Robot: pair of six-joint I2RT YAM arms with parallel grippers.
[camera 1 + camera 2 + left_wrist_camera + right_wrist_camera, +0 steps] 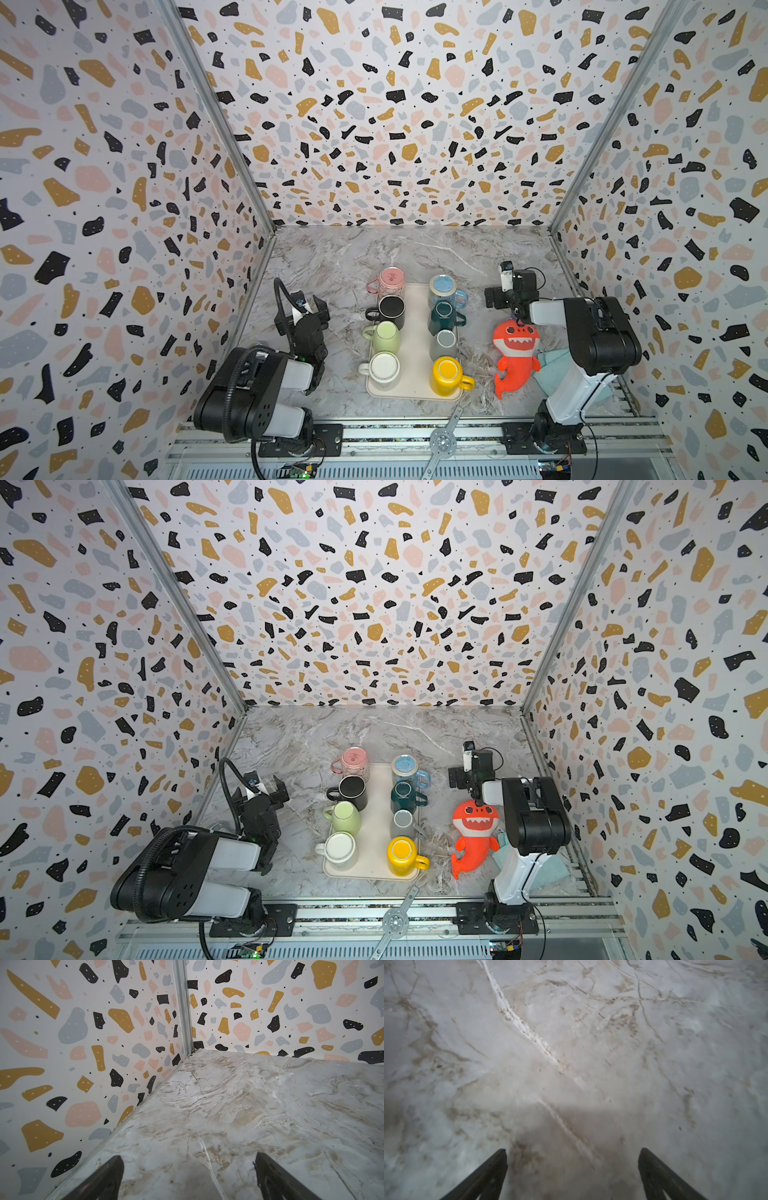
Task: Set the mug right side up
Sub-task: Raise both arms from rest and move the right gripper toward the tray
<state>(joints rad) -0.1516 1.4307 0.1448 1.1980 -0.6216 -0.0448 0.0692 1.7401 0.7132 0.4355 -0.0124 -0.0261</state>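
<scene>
Where both top views look down on the marble surface [332, 266], a cream tray [415, 332] carries eight mugs in two rows of four. A pink mug [391, 279], black mug [391, 309], green mug [385, 336] and white mug [384, 368] line the tray's left side. A blue mug [405, 766], teal mug [403, 793], grey mug [402, 818] and yellow mug [401, 850] line its right side. Which one stands mouth down I cannot tell.

The left arm [257, 386] sits left of the tray, apart from it. An orange toy shark [515, 357] lies right of the tray, with the right arm [598, 332] beyond it.

In the left wrist view the left fingers [108, 1178] are spread wide, with only marble between them and a patterned wall [83, 1043] ahead.

In the right wrist view the right fingers [658, 1172] are likewise spread wide over marble.
</scene>
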